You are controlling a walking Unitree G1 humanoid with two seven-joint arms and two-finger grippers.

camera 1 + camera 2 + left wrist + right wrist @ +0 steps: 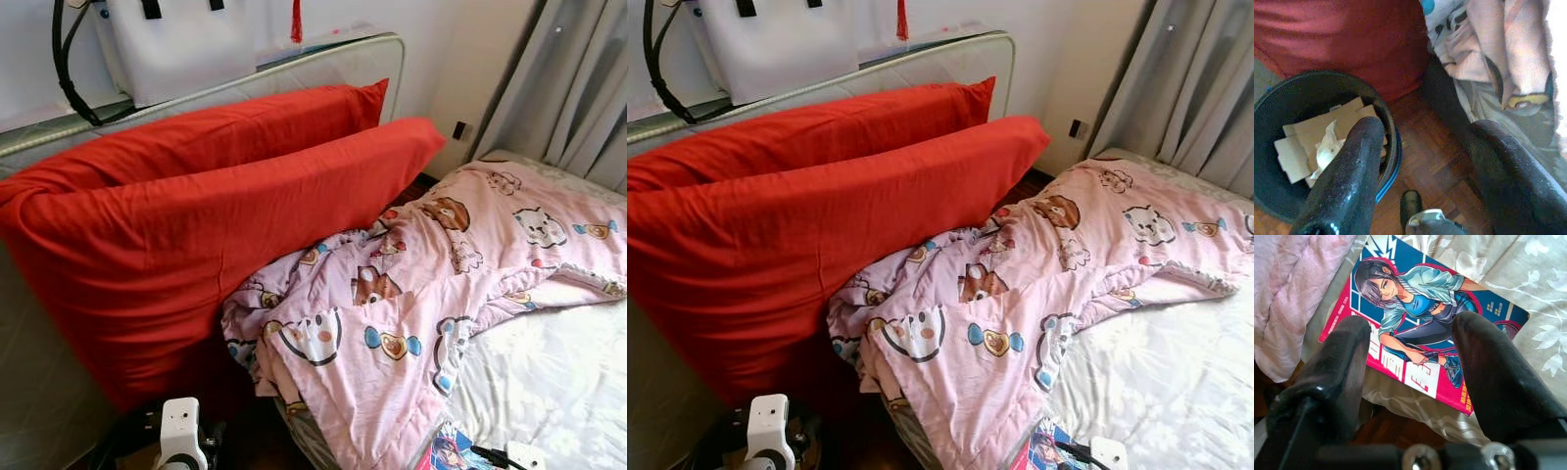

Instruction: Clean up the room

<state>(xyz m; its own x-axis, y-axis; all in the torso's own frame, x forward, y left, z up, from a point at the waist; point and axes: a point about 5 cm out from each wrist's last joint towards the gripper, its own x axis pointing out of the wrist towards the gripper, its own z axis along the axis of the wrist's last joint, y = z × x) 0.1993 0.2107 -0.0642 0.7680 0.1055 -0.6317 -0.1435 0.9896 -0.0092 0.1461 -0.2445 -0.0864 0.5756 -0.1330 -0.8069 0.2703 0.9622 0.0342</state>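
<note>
A comic book (1420, 328) with a blue and pink cover lies on the white floral sheet at the bed's near edge (446, 452). My right gripper (1411, 324) hovers open just above it, a finger over each side of the cover. A black waste bin (1392, 147) holding cardboard pieces and crumpled paper stands on the floor by the bed. My left gripper (1425, 132) hangs open beside the bin, over the floor, holding nothing. A pink cartoon-print quilt (392, 294) lies bunched across the bed. A folded red mattress leans against an upright mattress.
A white bag (181, 44) with black straps rests above the upright mattress. Grey curtains (578, 88) hang at the right, with a wall socket (458, 129) beside them. White sheet (558, 382) shows at the near right. Wooden parquet floor (1435, 161) lies between bin and bed.
</note>
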